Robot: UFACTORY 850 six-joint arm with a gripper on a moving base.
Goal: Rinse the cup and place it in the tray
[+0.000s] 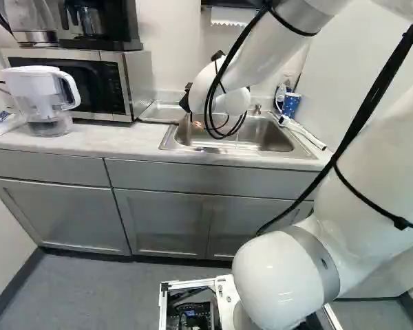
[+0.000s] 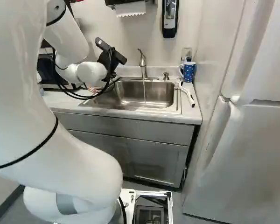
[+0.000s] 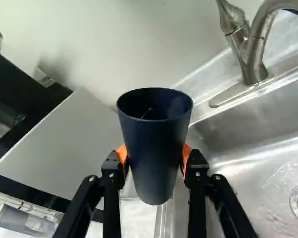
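The black gripper shows above the sink's left side in the right base view, its fingertips hard to make out. In the wrist view the gripper is shut on a dark blue cup, orange pads pressing its two sides. The cup's open rim faces the camera; its inside is dark. Beside the cup lies the metal sink. A flat metal surface, perhaps the tray, lies between sink and microwave in the left base view.
The faucet rises behind the sink, a thin stream apparently falling from it. A microwave and white pitcher stand left on the counter. Right of the sink are a blue dotted mug and a white brush-like item.
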